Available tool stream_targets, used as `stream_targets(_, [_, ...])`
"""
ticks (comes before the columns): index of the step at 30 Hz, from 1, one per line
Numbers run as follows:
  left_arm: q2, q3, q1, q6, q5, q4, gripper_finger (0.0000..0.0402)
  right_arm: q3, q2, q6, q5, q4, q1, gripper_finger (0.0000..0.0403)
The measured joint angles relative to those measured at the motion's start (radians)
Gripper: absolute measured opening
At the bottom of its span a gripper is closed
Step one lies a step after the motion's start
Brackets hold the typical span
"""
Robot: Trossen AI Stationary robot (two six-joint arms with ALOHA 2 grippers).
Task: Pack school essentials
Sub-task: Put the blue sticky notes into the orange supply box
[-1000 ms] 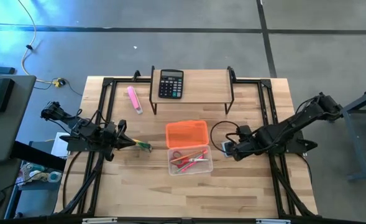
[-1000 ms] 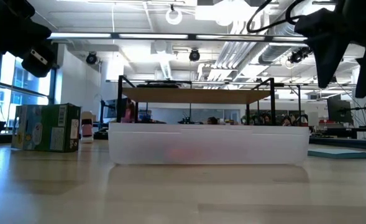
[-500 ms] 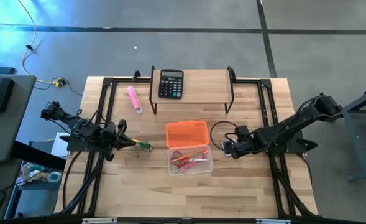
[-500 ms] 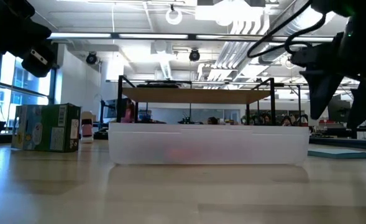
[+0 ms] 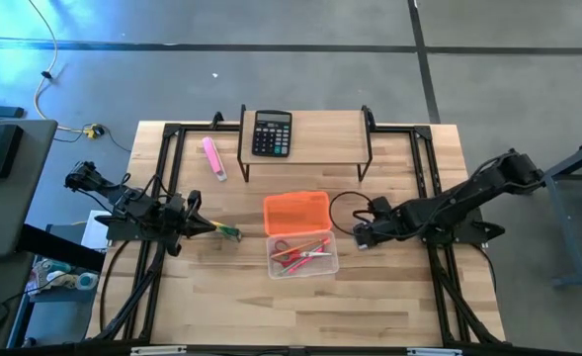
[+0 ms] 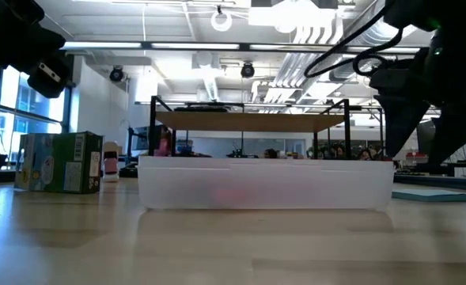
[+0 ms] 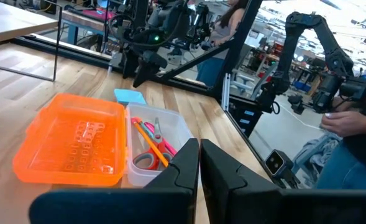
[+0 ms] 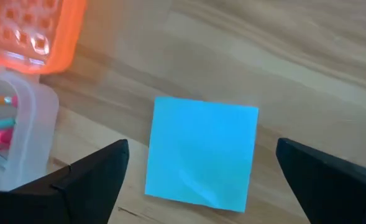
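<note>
At table centre, just to the 3 o'clock side of the clear box (image 5: 303, 256), the right claw (image 5: 359, 234) is hanging low with its fingers (image 8: 89, 171) spread wide and holding nothing. Between those fingers, flat on the worktop (image 5: 271, 307), the light-blue square notepad (image 8: 201, 152) is lying close beside the box, not touching it.

Risk, judged: the pad is thin and flush on the wood, so the fingertips may be skidding over it or pushing it against the box wall instead of catching an edge; a steep descent could be jamming the tips into the worktop.

Right arm is reaching in from 3 o'clock, stretched low and nearly level across the worktop. Left claw (image 5: 197, 225) is waiting at 9 o'clock, pinched closed, apparently with nothing between the fingers. Red-handled scissors (image 7: 148, 158) and an orange pencil (image 7: 151, 146) are already lying in the box, beside the orange lid (image 5: 296, 212) at its 12 o'clock side.
</note>
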Motion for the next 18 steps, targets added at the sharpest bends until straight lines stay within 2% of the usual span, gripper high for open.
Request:
stream_targets(8, [0.0, 0.0, 0.0, 0.0, 0.0, -0.001, 0.0005, 0.0, 0.093, -0.027, -0.043, 0.071, -0.013, 0.04])
stream_targets(18, [0.0, 0.0, 0.0, 0.0, 0.0, -0.001, 0.0005, 0.0, 0.139, -0.022, -0.064, 0.092, -0.013, 0.04])
